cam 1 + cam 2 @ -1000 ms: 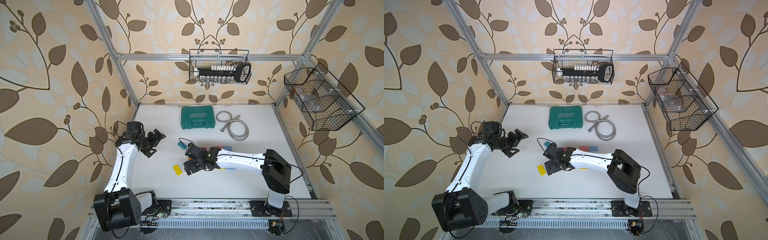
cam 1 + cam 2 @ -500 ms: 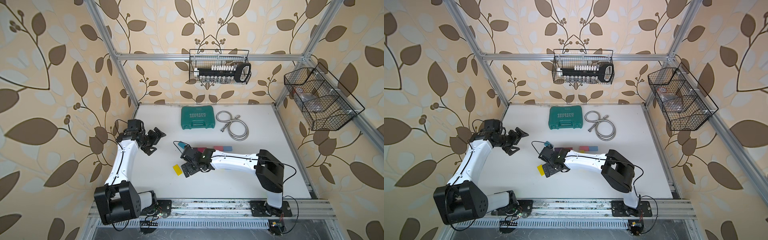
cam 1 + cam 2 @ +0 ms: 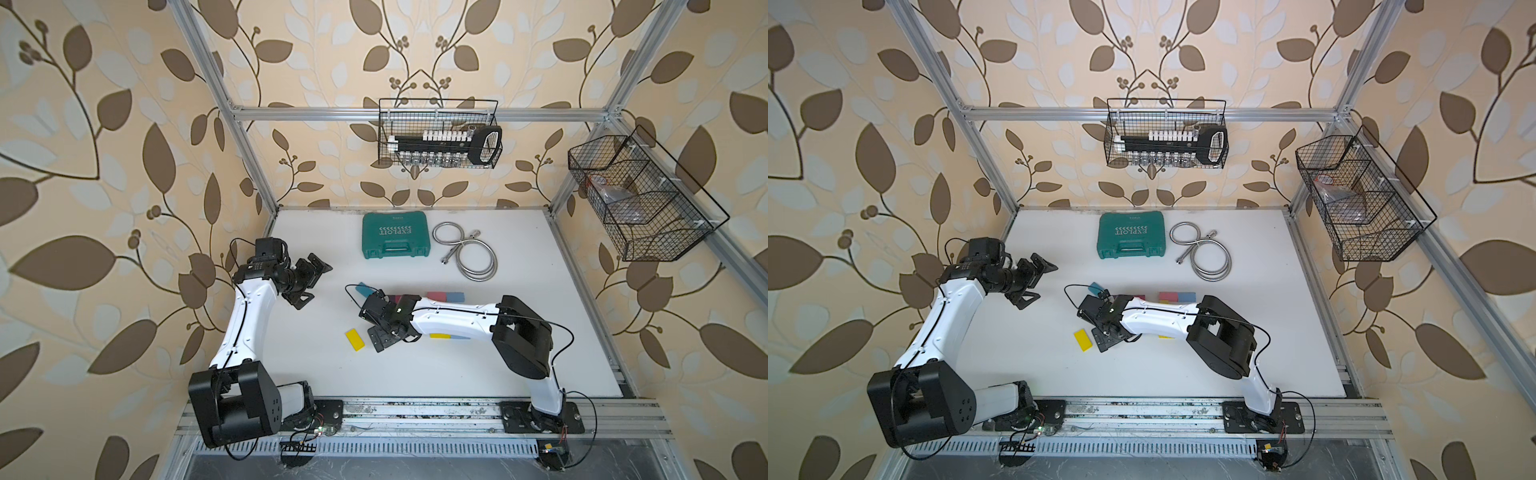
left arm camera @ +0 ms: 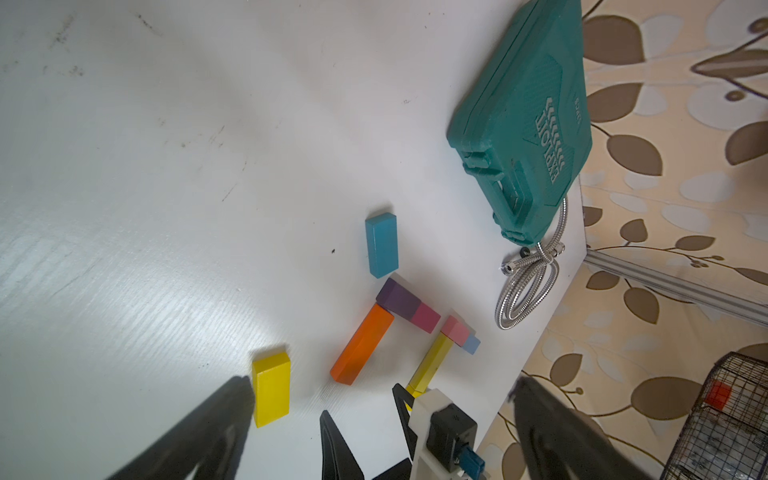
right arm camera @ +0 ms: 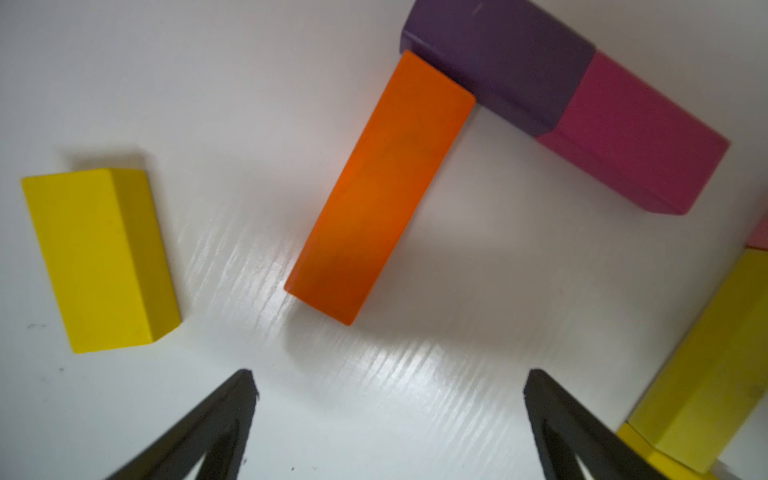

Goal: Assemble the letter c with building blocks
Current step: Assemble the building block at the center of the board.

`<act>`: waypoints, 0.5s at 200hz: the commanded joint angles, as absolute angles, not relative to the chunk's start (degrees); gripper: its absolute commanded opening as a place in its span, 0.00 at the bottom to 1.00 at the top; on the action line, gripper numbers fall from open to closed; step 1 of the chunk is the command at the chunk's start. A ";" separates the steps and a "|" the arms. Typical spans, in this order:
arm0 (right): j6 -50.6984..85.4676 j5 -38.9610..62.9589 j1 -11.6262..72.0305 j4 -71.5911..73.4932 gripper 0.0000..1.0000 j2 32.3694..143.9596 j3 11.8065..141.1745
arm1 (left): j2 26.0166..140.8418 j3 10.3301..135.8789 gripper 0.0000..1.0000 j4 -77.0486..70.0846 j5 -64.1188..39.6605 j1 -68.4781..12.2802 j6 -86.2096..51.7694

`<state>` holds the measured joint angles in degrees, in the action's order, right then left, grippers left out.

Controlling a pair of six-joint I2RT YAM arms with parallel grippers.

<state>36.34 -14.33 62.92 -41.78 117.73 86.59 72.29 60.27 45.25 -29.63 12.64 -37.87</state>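
We begin with the biggest holder, the black wire basket [image 3: 642, 199] on the wall at the upper right of both top views. Its compartments hold something clear and crumpled that we cannot make out. The smaller wire basket [image 3: 438, 133], hung on the rear bar at top centre, holds a black socket rail [image 3: 432, 144] set with white sockets. Below it, on the white table [image 3: 519, 353], lies the green tool case [image 3: 395, 241], lid shut, and just right of it a coiled metal hose [image 3: 471, 255].

The right arm [image 3: 453, 318] stretches across mid-frame and gets in our way. In both top views it covers the orange block [image 5: 380, 187] and most of the long yellow block [image 3: 436, 336], which peeps out along its lower edge. The right wrist view shows the orange block touching the purple block [image 5: 498, 58] with one end, and the purple block joined end to end with the magenta block [image 5: 631, 133].

In a top view the pink block [image 3: 435, 296] and light blue block [image 3: 455, 296] sit side by side just above the arm. The teal block [image 3: 365, 288] lies apart to their left. The short yellow block [image 3: 355, 340] lies alone at centre, just left of the right gripper [image 5: 390, 376]. That claw is released, spread wide with nothing in it, its tips short of the orange block. The left gripper [image 3: 319, 282], at mid-left and well away from the blocks, is likewise released and empty.
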 commanded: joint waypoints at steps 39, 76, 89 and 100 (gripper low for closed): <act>36.08 -15.56 60.99 -43.33 0.99 119.43 89.08 | 72.16 61.47 0.99 44.48 -30.41 11.95 -38.06; 35.98 -15.04 60.73 -43.33 0.99 119.97 90.00 | 72.16 61.22 0.99 44.30 -30.41 11.88 -38.07; 35.99 -14.95 60.73 -43.32 0.99 120.15 90.04 | 72.16 61.30 0.99 44.34 -30.41 11.88 -38.13; 35.95 -14.85 60.73 -43.24 0.99 120.23 89.94 | 72.16 61.31 0.99 44.30 -30.41 11.95 -38.21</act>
<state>36.32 -14.59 60.73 -42.33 118.67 88.53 72.29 60.27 44.77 -29.63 12.64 -37.91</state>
